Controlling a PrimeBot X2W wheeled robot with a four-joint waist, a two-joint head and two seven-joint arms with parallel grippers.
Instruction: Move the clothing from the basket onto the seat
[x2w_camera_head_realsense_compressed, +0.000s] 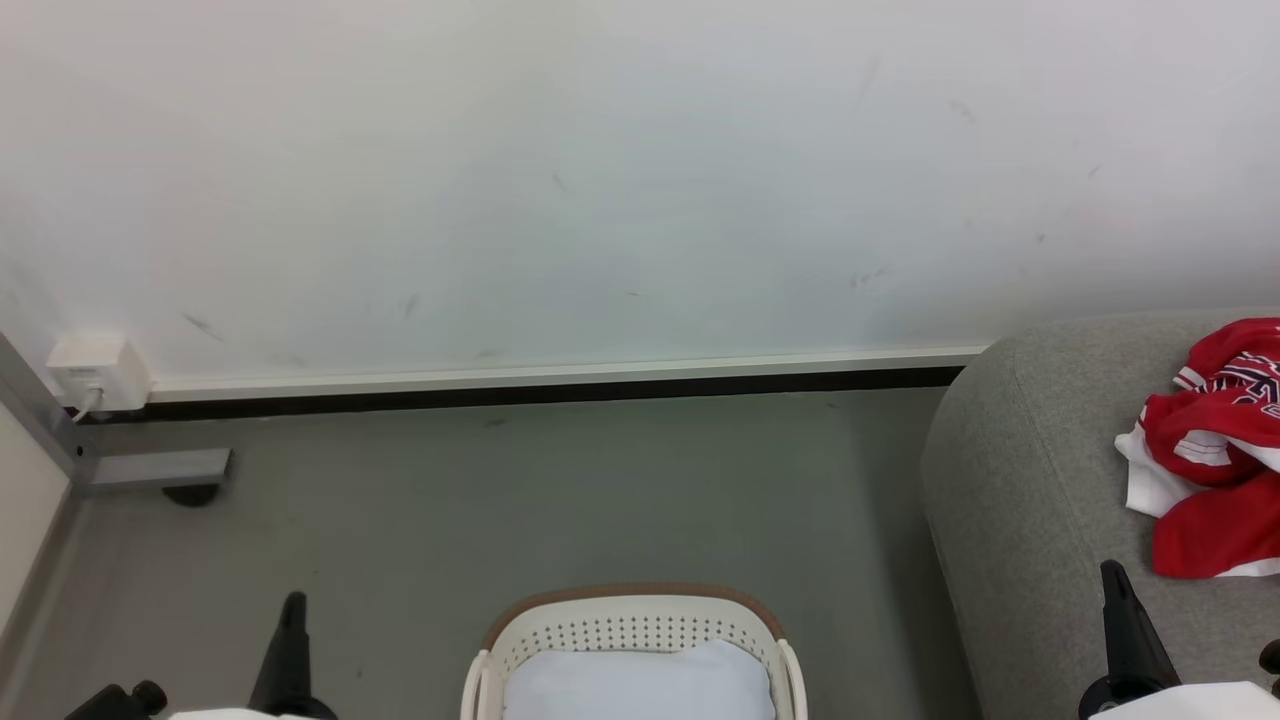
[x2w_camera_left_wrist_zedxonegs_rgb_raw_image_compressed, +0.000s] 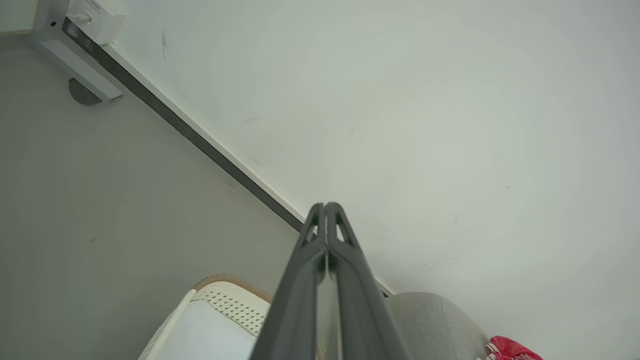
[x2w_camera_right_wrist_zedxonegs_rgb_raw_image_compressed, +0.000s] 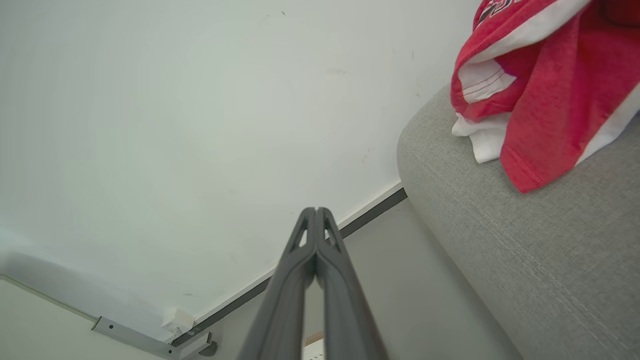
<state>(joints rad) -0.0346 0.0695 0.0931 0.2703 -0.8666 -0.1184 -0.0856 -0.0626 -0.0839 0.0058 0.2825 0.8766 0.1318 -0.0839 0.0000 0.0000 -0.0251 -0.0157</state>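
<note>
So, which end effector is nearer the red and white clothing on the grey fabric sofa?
Right. The right end effector is beside the sofa, near the clothing; the left end effector is to the left of the cream plastic basket.

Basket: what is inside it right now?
Inside the basket a pale blue-white pad shows; anything under it is covered. The red and white clothing lies on the sofa.

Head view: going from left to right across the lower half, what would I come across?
White wall socket → left gripper → basket with a pale pad inside → grey sofa → red and white clothing lying on it.
</note>
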